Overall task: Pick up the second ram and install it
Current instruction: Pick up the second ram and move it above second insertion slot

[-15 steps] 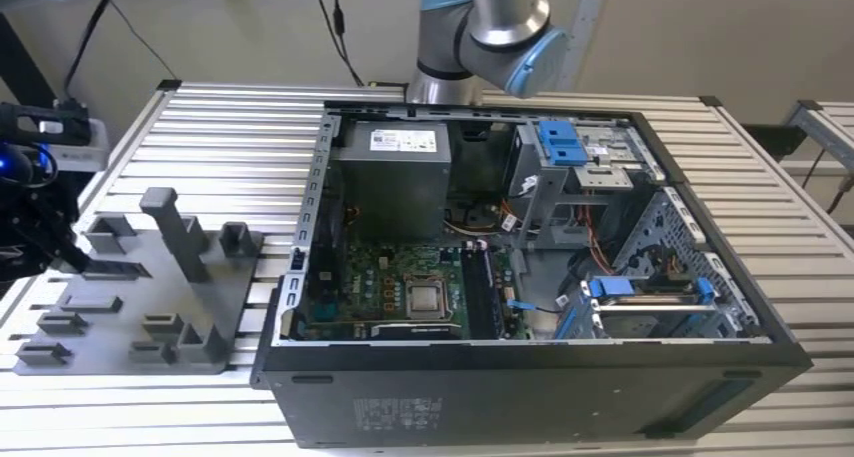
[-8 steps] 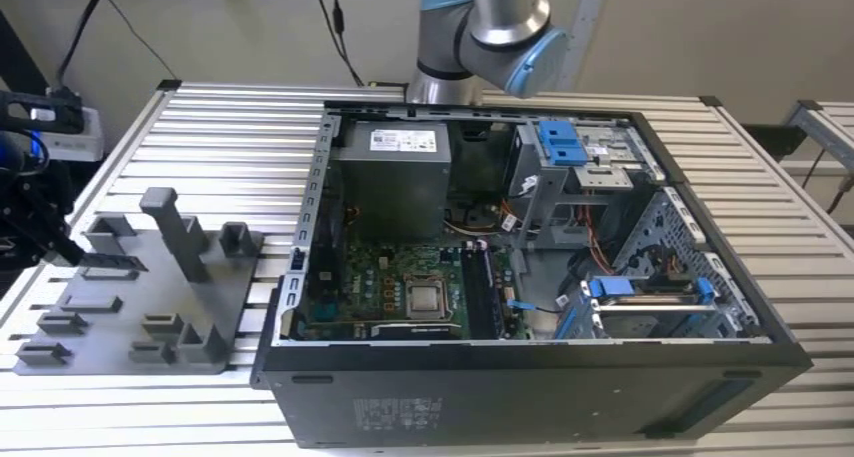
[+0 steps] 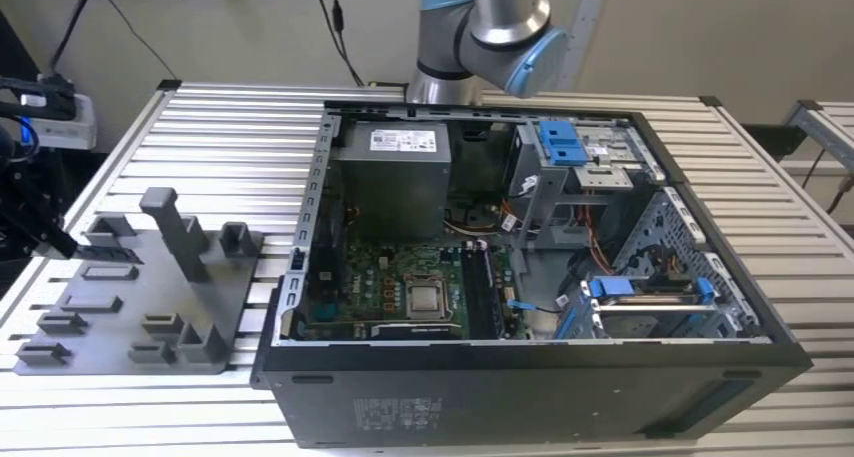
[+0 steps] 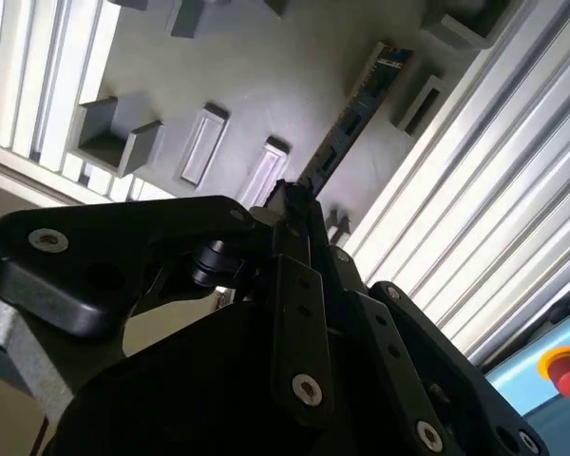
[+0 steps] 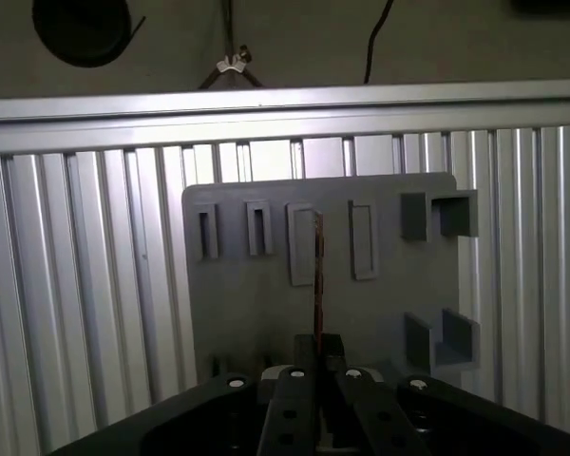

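- Looking at the gripper (image 5: 318, 348) in the first wrist view: pinched shut on the near end of the ram (image 5: 318, 271), which is edge-on there and barely more than a thin line.
- Same grip in the second wrist view, with the ram (image 4: 356, 114) running away from the gripper over the plate (image 4: 256, 85), pale label at its far end.
- Can't tell if the ram's lower edge sits in a plate pocket or hangs just above. Lines up right beside one long pocket in the first wrist view.
- Can't see the plate's near edge in either wrist view, hidden behind the black gripper body.
- Spotted a red button (image 4: 568, 369) cut off at the frame edge in the second wrist view.
- Found the plate again in the exterior view, flat on the table (image 3: 200, 107) at the exterior view's left. Has upright pegs and shallow pockets, too small to say what's in them.
- Also some black hardware (image 3: 30, 217) cut off at that left edge, no idea what exactly.
- Can just see the arm (image 3: 481, 22) behind the case (image 3: 534, 397), cut off at the top.
- Peeking into the open case: grey power supply (image 3: 394, 177) at the far end, motherboard (image 3: 380, 267) nearer, CPU socket (image 3: 427, 297) on it, memory slots (image 3: 478, 277) just beside the socket, blue clips (image 3: 561, 142) toward the exterior view's right.
- Can't make out whether any stick is in those slots.
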Motion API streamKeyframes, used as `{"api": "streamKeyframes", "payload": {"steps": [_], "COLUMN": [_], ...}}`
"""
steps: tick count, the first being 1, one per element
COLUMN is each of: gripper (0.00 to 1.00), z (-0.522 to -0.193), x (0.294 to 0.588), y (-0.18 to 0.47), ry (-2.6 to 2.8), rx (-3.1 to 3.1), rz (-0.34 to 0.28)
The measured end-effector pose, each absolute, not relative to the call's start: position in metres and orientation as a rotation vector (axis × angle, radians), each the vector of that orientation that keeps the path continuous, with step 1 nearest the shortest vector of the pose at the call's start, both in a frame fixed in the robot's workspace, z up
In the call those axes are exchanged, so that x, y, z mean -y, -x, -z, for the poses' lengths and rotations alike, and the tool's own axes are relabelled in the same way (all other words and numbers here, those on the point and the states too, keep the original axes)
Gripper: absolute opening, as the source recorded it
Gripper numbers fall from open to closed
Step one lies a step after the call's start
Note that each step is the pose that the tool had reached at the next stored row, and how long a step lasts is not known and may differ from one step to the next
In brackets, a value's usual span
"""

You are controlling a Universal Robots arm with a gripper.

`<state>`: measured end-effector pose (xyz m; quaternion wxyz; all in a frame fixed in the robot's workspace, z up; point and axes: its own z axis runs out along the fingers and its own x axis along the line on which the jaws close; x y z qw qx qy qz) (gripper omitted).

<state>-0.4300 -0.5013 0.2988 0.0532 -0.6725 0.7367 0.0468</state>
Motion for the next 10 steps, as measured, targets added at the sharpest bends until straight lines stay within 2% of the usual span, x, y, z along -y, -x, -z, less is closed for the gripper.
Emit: {"api": "streamKeyframes", "payload": {"steps": [10], "gripper": [0.14], "z": [-0.312], "x": [0.501], "y": [0.430], "ry": [2.044], "rx": [-2.239], "rz": [-0.142]}}
